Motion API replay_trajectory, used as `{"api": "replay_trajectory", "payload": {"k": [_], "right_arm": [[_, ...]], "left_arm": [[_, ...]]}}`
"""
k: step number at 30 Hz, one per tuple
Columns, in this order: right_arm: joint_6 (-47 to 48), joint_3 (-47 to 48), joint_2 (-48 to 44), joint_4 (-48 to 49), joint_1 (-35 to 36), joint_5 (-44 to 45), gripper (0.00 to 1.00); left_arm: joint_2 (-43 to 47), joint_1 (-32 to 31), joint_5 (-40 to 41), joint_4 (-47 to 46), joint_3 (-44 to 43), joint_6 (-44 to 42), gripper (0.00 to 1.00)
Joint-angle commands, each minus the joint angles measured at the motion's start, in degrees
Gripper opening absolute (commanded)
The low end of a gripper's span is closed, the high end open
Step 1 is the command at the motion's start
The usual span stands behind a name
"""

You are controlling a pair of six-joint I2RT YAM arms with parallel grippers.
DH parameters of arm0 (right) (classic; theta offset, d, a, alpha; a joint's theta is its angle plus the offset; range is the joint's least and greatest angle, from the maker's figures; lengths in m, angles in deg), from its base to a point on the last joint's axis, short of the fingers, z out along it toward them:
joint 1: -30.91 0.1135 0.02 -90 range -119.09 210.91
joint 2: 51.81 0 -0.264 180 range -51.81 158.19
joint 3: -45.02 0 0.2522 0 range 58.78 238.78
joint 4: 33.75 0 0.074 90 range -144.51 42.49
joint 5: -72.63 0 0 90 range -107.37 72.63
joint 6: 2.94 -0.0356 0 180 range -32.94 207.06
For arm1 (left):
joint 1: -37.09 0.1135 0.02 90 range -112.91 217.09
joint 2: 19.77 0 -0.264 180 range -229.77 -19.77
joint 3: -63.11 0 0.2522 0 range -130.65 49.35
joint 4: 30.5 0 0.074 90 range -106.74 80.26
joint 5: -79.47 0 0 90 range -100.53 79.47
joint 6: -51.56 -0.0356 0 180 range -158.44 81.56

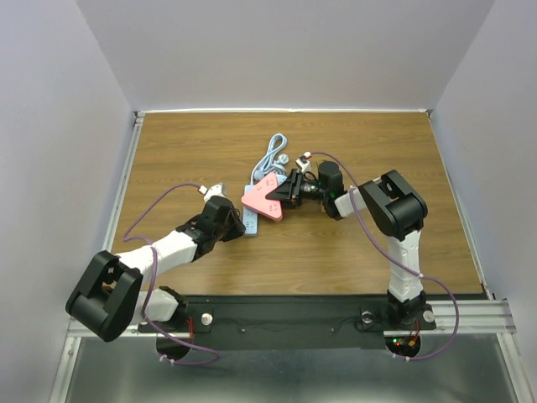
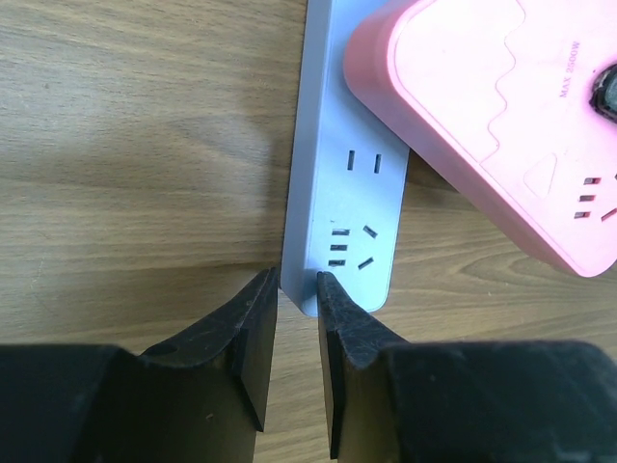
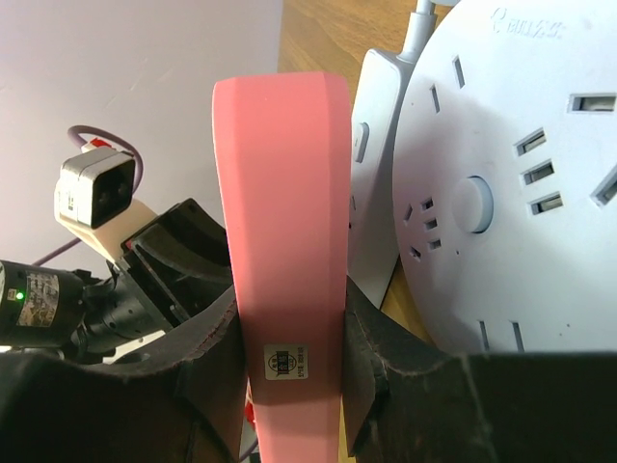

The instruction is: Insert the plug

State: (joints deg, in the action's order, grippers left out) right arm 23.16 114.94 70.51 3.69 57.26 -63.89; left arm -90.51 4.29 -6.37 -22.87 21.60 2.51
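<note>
A pink triangular plug adapter (image 1: 263,201) is held at mid-table, overlapping the far end of a pale blue power strip (image 1: 251,220). My right gripper (image 1: 287,192) is shut on the adapter's edge; in the right wrist view the pink body (image 3: 281,193) sits tight between both fingers of that gripper (image 3: 289,338). My left gripper (image 1: 238,222) is at the strip's near end. In the left wrist view its fingertips (image 2: 298,289) close narrowly on the near left corner of the strip (image 2: 347,164), whose sockets face up. The adapter (image 2: 482,125) lies over the strip's far right side.
A round white multi-socket unit (image 3: 521,193) stands right beside the adapter, and the strip's coiled pale cable (image 1: 273,152) lies behind it. The wooden table (image 1: 352,252) has white walls at the back and both sides.
</note>
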Motion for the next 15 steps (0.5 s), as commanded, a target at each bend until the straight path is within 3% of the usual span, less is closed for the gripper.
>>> {"api": "replay_trajectory", "payload": {"k": [1, 15], "right_arm": [[5.6, -2.2, 1.0, -11.3, 0.5, 7.1, 0.0], [5.1, -6.3, 1.3, -13.3, 0.5, 9.0, 0.0]], "left_arm": [[1.2, 0.1, -0.7, 0.7, 0.1, -1.1, 0.34], [4.5, 1.9, -3.3, 1.2, -2.6, -2.2, 0.37]]}}
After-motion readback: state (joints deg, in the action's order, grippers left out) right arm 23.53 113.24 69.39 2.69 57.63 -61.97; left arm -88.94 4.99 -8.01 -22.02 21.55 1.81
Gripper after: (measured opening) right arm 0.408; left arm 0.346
